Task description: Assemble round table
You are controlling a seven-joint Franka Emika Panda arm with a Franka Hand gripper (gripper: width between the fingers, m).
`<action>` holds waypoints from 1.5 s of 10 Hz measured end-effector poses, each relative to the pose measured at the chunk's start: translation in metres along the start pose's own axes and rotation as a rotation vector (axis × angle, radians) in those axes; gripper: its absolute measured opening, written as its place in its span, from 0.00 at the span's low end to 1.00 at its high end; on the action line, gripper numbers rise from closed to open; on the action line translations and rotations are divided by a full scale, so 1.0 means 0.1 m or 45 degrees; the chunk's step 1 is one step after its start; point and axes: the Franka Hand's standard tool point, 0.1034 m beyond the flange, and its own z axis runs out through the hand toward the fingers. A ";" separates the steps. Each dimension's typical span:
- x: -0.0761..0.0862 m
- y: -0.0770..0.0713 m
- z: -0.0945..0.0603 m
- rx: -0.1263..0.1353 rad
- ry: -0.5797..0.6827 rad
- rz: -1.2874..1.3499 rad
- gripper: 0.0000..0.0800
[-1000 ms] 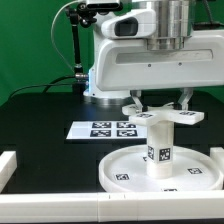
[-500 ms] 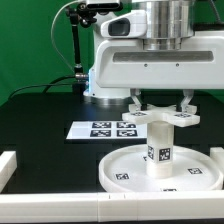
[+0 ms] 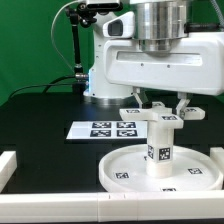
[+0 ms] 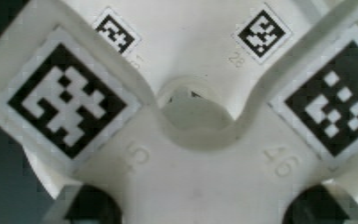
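I see my claw [image 3: 160, 104] at the cross base [image 3: 160, 112]. Right under the claw, the leg [image 3: 161, 145] stands up on the round disc [image 3: 125, 167], which lies on the table [image 3: 45, 125].

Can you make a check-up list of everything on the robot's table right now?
Surface: black tabletop.
Job's things: short thick white plastic cylinder leg upright on large rimmed white round disc; white cross-shaped tagged base on top of the leg.
Clutter: flat white marker board; plain white border blocks.
Grippers: pincer at the base; open or shut, cannot tell.
Cables: black cable behind.
Surroundings: green backdrop.
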 end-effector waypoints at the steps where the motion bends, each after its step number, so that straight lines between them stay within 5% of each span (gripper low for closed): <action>1: 0.00 0.00 0.00 0.012 -0.006 0.131 0.55; 11: 0.02 0.00 0.01 0.048 -0.053 1.015 0.55; 14: 0.02 0.00 0.01 0.050 -0.057 1.047 0.55; 15: 0.01 -0.01 0.00 0.051 -0.060 1.023 0.73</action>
